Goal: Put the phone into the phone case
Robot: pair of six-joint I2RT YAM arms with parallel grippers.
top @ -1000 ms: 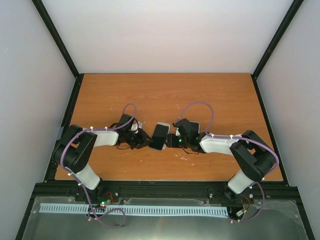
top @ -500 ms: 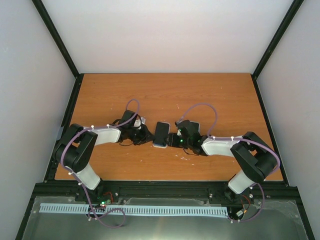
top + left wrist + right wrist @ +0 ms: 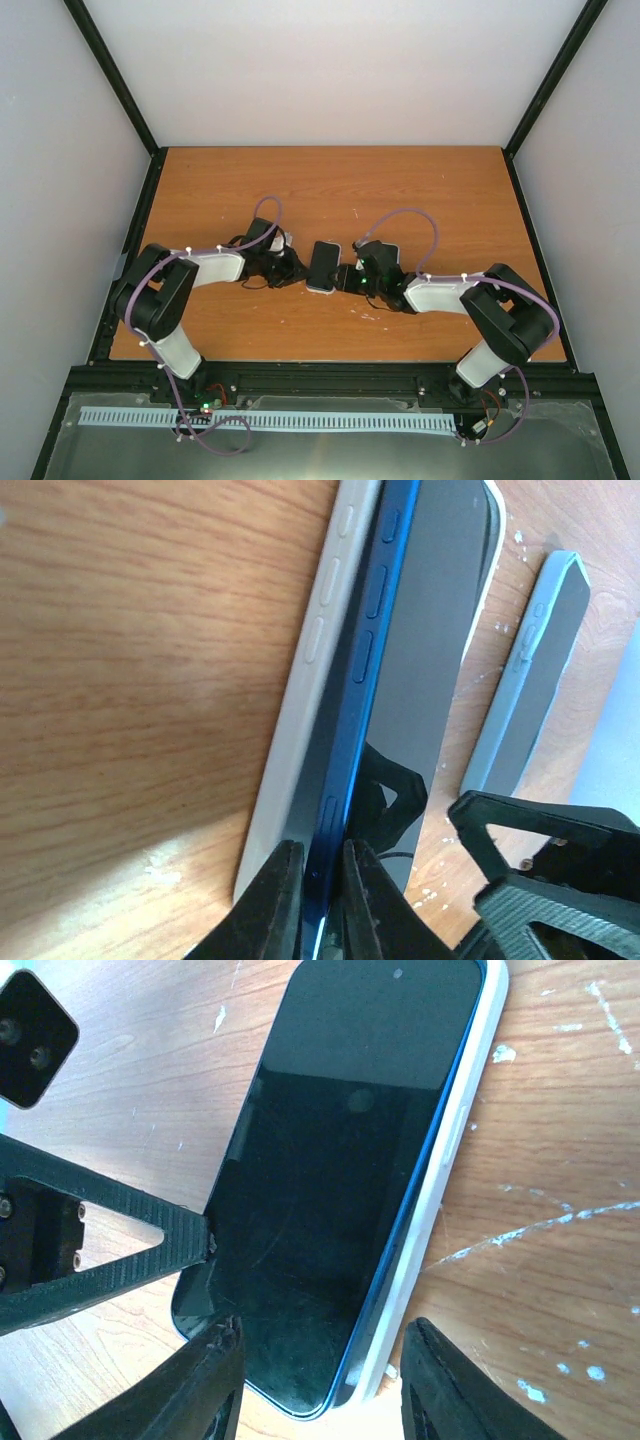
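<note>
Slim glossy black phone [image 3: 340, 1160] with blue edge, lying in pale soft rectangular case [image 3: 458, 1130] mid wooden table [image 3: 400, 190], left gripper [image 3: 318, 848] pinched tight on that edge, right gripper [image 3: 322, 1325] spread wide astride its near end.

The table [image 3: 330, 190] is orange-brown wood grain, flecked with white specks and scratches. Near its middle a pale phone case [image 3: 468, 1110] lies flat on the wood, and the black phone [image 3: 340, 1180] rests in it with one long edge riding above the rim. Just beside it, not touching, a second phone [image 3: 525, 680] with a pale rim lies flat.
</note>
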